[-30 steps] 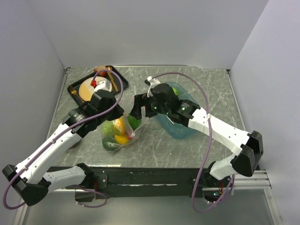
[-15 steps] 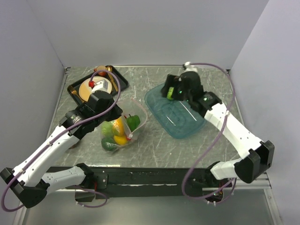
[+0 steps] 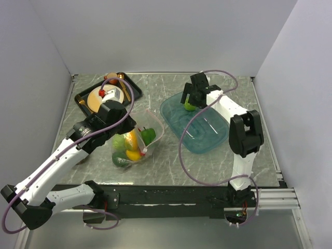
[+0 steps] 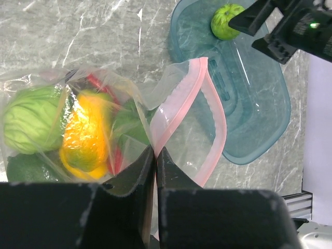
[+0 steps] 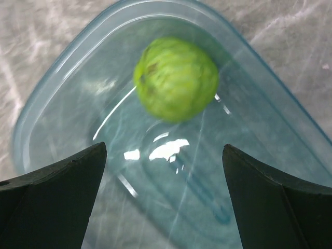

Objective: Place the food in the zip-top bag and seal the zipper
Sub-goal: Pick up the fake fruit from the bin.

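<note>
Since the earlier frame the right arm swings from the bag mouth to the far end of the teal tub (image 3: 207, 139); the left arm barely shifts. Step in hand: fetching the last loose piece, a green round fruit (image 5: 176, 78). The right end effector (image 5: 163, 149) hangs spread wide above it, not touching. The left end effector (image 4: 155, 153) is pressed together, pinching the zip-top bag (image 4: 129, 98) film just beside the pink zipper (image 4: 174, 111), mouth agape. Mango (image 4: 85, 135) & other food are inside; the bag lies on the surface (image 3: 171, 155). Next, prob.: lower, close on fruit, carry to mouth. The right wrist view shows the fruit centred btwn the fingers; the top and left wrist views show the tub-to-bag gap.
</note>
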`<control>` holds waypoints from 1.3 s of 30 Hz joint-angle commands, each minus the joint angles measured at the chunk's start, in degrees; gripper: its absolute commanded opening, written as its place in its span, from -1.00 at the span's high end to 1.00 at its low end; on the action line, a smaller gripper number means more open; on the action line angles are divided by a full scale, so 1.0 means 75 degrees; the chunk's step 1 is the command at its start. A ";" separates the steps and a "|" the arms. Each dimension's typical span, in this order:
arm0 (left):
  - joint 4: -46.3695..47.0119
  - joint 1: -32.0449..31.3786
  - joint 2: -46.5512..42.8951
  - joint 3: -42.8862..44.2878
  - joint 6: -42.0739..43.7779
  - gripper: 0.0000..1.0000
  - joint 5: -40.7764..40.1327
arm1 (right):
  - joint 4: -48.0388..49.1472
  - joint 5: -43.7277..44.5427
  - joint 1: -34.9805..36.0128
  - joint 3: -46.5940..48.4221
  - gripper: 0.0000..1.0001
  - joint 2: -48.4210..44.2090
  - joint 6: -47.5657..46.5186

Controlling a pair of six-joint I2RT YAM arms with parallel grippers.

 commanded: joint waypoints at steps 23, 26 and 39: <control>0.0058 0.0032 -0.0003 -0.0041 0.0087 0.77 -0.0192 | 0.1360 0.0593 -0.0099 0.0072 -0.82 0.1126 0.0133; 0.0081 0.0032 -0.0038 -0.0052 0.0040 0.78 -0.0122 | 0.1313 0.0511 -0.0134 0.0094 -0.42 0.1196 0.0063; 0.0034 0.0032 -0.0226 -0.0029 -0.0030 0.80 -0.0075 | 0.1968 -0.0672 -0.0122 -0.1509 0.38 -0.0630 -0.0159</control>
